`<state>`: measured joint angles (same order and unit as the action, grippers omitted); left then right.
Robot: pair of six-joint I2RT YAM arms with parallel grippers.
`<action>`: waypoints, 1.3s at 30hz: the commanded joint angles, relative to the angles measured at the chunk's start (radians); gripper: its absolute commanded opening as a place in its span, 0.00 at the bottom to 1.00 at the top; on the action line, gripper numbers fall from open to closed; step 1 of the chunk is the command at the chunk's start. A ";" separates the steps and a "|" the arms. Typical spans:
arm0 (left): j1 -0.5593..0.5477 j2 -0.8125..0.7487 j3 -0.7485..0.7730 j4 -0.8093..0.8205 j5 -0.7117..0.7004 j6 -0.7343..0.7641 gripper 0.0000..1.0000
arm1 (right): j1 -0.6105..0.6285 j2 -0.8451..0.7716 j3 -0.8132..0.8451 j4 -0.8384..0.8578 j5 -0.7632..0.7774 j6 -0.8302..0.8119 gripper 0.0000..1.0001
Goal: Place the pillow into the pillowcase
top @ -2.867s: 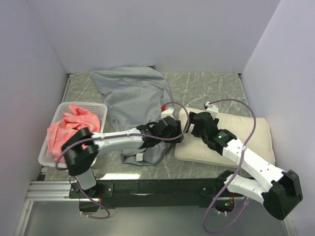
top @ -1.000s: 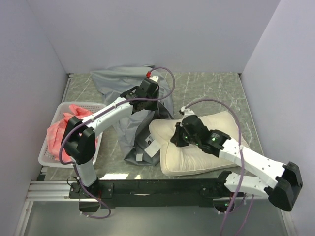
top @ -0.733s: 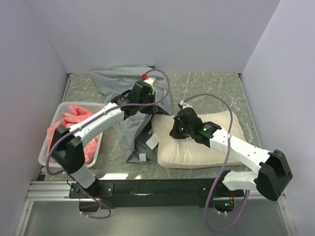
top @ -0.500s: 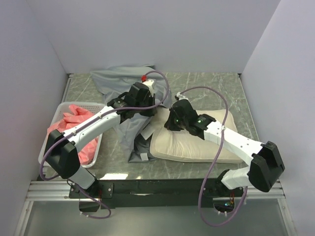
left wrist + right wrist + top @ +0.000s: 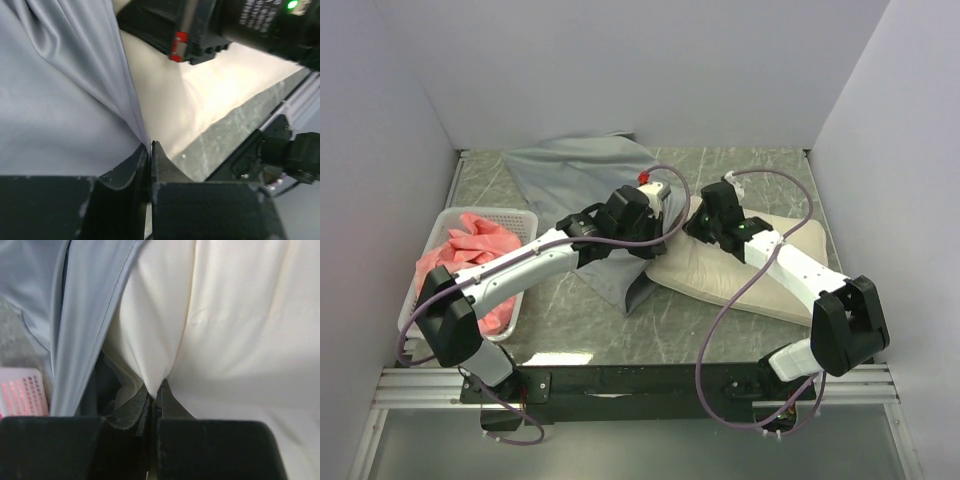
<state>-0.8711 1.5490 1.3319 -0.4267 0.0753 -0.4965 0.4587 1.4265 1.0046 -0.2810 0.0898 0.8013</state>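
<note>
The cream pillow (image 5: 760, 280) lies on the right of the table, its left end lifted against the grey pillowcase (image 5: 582, 172). My right gripper (image 5: 693, 229) is shut on a pinch of pillow cloth (image 5: 235, 315) at that end, right gripper (image 5: 156, 386). My left gripper (image 5: 658, 232) sits just left of it, left gripper (image 5: 150, 145), with its jaws pressed on the hem of the pillowcase (image 5: 60, 100). In the left wrist view the pillow (image 5: 170, 100) shows just past that hem. The grey pillowcase (image 5: 85, 315) hangs beside the pillow's edge, with a dark gap under it.
A white lattice basket (image 5: 442, 222) holding a pink-red cloth (image 5: 465, 258) stands at the left edge; its corner (image 5: 20, 390) shows in the right wrist view. White walls close in the back and both sides. A black rail runs along the near edge.
The right gripper has dragged the pillow's end back and to the right. The left gripper has come nearer and rightward with the pillowcase hem, meeting it; the pillowcase is drawn out diagonally.
</note>
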 commanded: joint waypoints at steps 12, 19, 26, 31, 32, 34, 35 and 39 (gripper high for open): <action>-0.014 0.102 0.193 0.105 0.092 -0.220 0.19 | 0.026 -0.075 -0.155 0.396 0.119 0.241 0.00; 0.013 0.083 0.096 0.172 0.066 -0.267 0.18 | 0.017 -0.201 -0.159 0.195 0.079 0.081 0.80; 0.030 0.037 0.059 0.198 0.064 -0.284 0.17 | 0.044 -0.322 -0.248 0.023 0.088 -0.109 0.83; 0.043 -0.029 -0.003 0.241 0.058 -0.312 0.17 | 0.080 -0.296 -0.284 -0.015 0.151 -0.165 0.83; 0.043 -0.032 -0.007 0.244 0.063 -0.313 0.17 | 0.084 -0.246 -0.271 -0.012 0.151 -0.177 0.86; 0.043 -0.030 0.001 0.227 0.064 -0.306 0.16 | 0.104 -0.171 -0.198 -0.053 0.218 -0.194 0.88; 0.043 -0.027 0.004 0.212 0.060 -0.298 0.16 | 0.106 -0.103 -0.173 -0.073 0.238 -0.189 0.89; 0.041 -0.050 -0.051 0.151 -0.034 -0.258 0.26 | 0.100 -0.174 -0.224 -0.002 0.223 -0.159 0.90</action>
<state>-0.8299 1.5452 1.3296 -0.2523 0.1257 -0.7872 0.5575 1.3201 0.7967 -0.3233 0.2729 0.6521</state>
